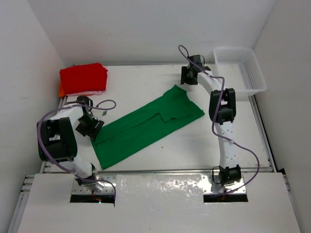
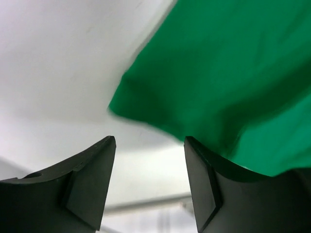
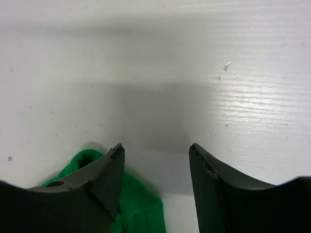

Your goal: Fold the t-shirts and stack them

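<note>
A green t-shirt (image 1: 146, 127) lies folded into a long strip, running diagonally across the middle of the table. At the back left a folded red t-shirt (image 1: 83, 77) rests on an orange one (image 1: 61, 90). My left gripper (image 1: 92, 128) hovers at the strip's near-left end. In the left wrist view it (image 2: 149, 141) is open and empty, with the green cloth (image 2: 228, 82) ahead and to the right. My right gripper (image 1: 188, 77) hangs just beyond the strip's far end. In the right wrist view it (image 3: 156, 148) is open over bare table, with a green corner (image 3: 141, 206) below its left finger.
A white mesh basket (image 1: 241, 68) stands at the back right corner. White walls close in the table on the left, back and right. A metal rail (image 1: 160, 171) runs along the table's near edge, in front of the arm bases.
</note>
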